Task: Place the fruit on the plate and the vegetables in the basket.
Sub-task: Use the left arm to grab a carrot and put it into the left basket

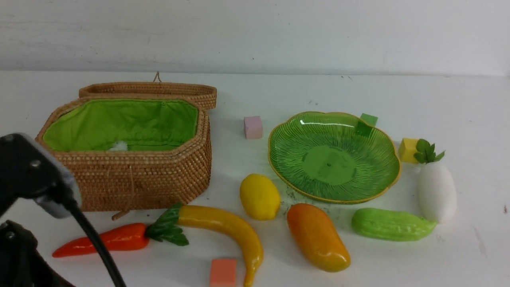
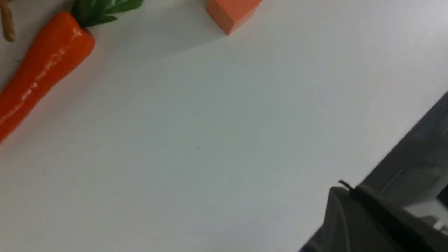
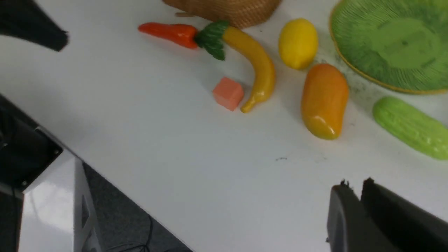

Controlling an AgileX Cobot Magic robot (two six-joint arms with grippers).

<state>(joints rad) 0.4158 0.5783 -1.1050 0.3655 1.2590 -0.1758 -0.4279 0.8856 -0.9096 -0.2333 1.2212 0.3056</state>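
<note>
In the front view, none of the six toys is sorted yet. The octagonal brown wicker basket with green cloth lining (image 1: 131, 179) sits at middle left. The ribbed glossy green plate with a wavy edge (image 1: 334, 159) sits at centre right with nothing on it. Along the lower frame lie the orange-red carrot (image 1: 115, 238), the long curved yellow banana (image 1: 227, 225), the round yellow lemon (image 1: 259, 196), the oblong orange-yellow mango (image 1: 317, 237) and the bumpy light-green gourd (image 1: 392, 224). The white radish (image 1: 436, 191) lies at right. All look glossy and rigid. We judge them light, hard and slippery, so we would pinch each across its narrow girth, never by the tips or leaves.

In the left wrist view, the left gripper (image 2: 346, 187), at lower right, has its fingers pressed together and empty over the white table (image 2: 210, 157). The carrot lies at upper left, well apart.

In the right wrist view, the right gripper (image 3: 355, 185), at bottom right, shows only a thin slit between its fingers and pinches nothing. The mango lies at centre right, and we would take it across its middle.
</note>
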